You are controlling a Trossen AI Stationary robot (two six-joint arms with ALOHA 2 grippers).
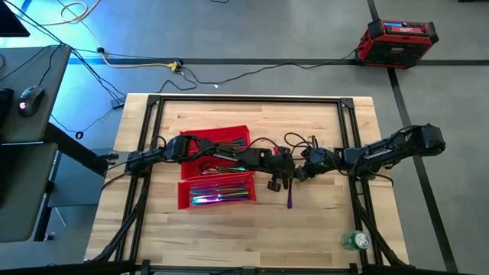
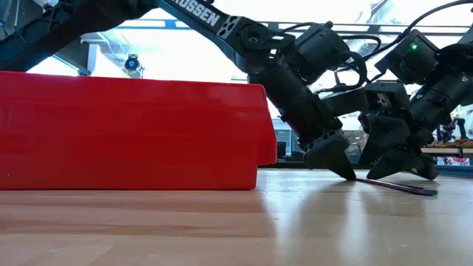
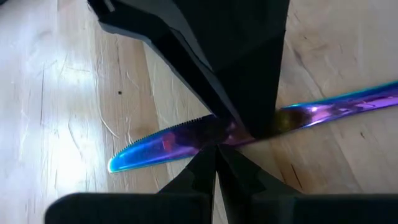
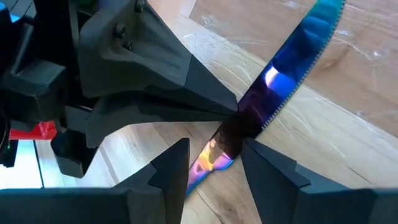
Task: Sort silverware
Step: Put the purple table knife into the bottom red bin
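**Grabbing the knife off the table, both claws on it**

Left claw (image 3: 217,146) is shut, tips against the knife's edge at mid-length; serrated blade sticks out one side of the fingers, handle the other. Knife lies flat on the table (image 1: 321,221), just right of the red tray (image 1: 216,191). Right claw (image 4: 214,158) stands partly open, fingers straddling the same knife, left claw's tips just ahead of it. My read: pickup step. Next move calls for the right claw closing on the knife, then lift and carry to the tray compartment with the other cutlery (image 1: 221,195).
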